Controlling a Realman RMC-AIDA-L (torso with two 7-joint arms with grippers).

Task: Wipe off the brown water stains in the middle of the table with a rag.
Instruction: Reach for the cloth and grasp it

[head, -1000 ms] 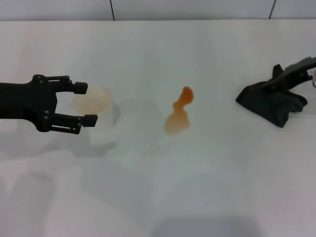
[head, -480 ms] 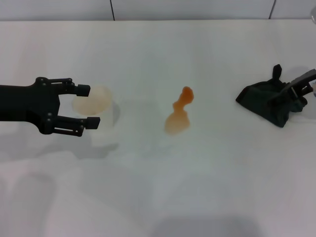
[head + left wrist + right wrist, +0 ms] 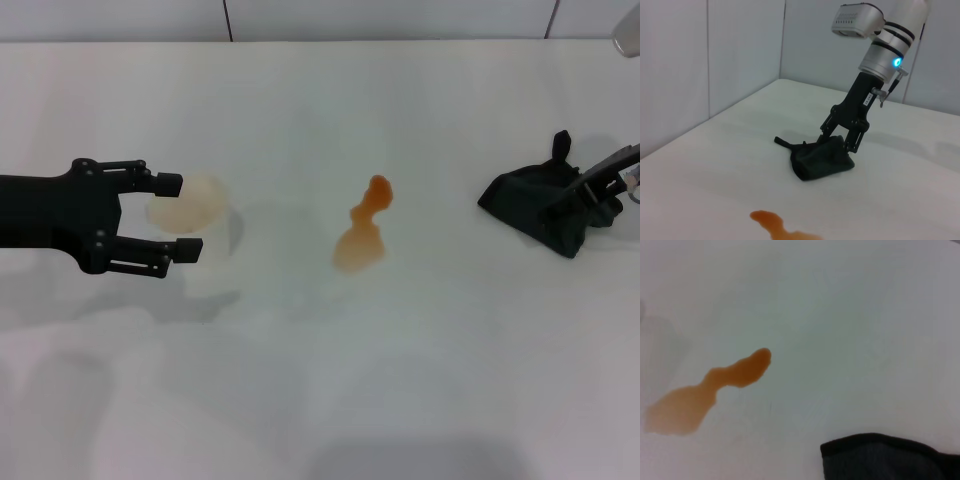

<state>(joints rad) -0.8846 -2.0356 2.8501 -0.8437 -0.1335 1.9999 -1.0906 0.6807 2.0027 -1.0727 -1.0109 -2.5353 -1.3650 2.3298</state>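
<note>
- My right claw (image 3: 590, 197) was down at the rag (image 3: 540, 208), at the right side of the table (image 3: 400, 380); in my left wrist view its fingers (image 3: 856, 140) straddled the upper edge of the cloth and touched it, but I could not tell whether they were pinching it.
- The rag lay as a black lumpy heap on the white top, with a small pointed tip sticking up at its far side.
- The brown water stains (image 3: 362, 238) sat in the middle of the table, a narrow lobe farther from me joined to a wider blob nearer me, well apart from the rag.
- My left claw (image 3: 178, 217) hovered at the left side with its fingers spread, their tips on either side of a whitish translucent cup (image 3: 186, 203).
- In my right wrist view the stain and a corner of the rag lay apart on bare table.
</note>
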